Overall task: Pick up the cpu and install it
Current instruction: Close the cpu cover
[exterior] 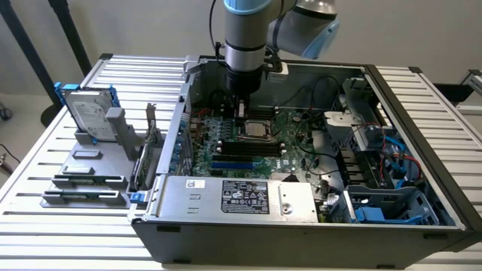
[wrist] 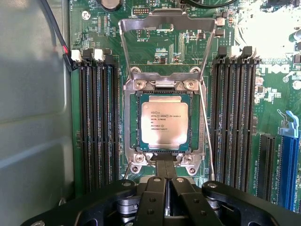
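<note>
The cpu [wrist: 164, 124], a small square chip with a shiny silver top and printed text, lies flat in its socket on the green motherboard [wrist: 155, 52]. The socket's metal load plate [wrist: 167, 21] stands swung up, so the chip is uncovered. My gripper [wrist: 165, 165] is shut, its two dark fingers pressed together with nothing between them, their tips at the socket's edge just beside the chip. In the exterior view the arm reaches down into the open computer case, with the gripper [exterior: 241, 111] just to the left of the cpu [exterior: 254, 130].
Rows of black memory slots [wrist: 99, 122] flank the socket on both sides. A thin wire lever [wrist: 206, 122] runs along the socket. Outside the case, a hard drive in a blue frame [exterior: 89, 114] stands on a grey parts stand [exterior: 84, 183]. A silver power supply [exterior: 241, 197] fills the left part of the case's front.
</note>
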`<action>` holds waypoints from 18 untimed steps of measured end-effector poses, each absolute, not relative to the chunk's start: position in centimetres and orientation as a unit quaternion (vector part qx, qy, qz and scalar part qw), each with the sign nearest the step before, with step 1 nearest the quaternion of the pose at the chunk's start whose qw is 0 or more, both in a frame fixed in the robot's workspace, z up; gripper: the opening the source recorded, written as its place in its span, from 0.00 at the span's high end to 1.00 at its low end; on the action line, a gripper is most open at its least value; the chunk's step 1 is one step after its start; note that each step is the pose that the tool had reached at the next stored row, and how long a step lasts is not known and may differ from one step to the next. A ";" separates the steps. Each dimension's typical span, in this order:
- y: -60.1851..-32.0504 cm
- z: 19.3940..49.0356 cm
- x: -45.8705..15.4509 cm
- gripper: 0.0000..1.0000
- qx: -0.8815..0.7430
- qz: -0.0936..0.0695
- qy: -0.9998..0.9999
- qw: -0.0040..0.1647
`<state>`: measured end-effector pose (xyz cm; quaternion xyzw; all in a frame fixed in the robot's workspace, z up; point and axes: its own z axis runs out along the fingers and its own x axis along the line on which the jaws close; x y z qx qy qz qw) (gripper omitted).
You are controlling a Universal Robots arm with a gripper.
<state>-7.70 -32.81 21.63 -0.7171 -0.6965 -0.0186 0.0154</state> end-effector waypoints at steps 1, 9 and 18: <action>-32.8 21.6 -7.7 0.89 -0.717 -0.019 -0.697 0.015; -32.8 21.7 -6.8 0.89 -0.717 -0.019 -0.697 0.016; -32.8 24.1 -2.7 0.89 -0.717 -0.012 -0.696 0.023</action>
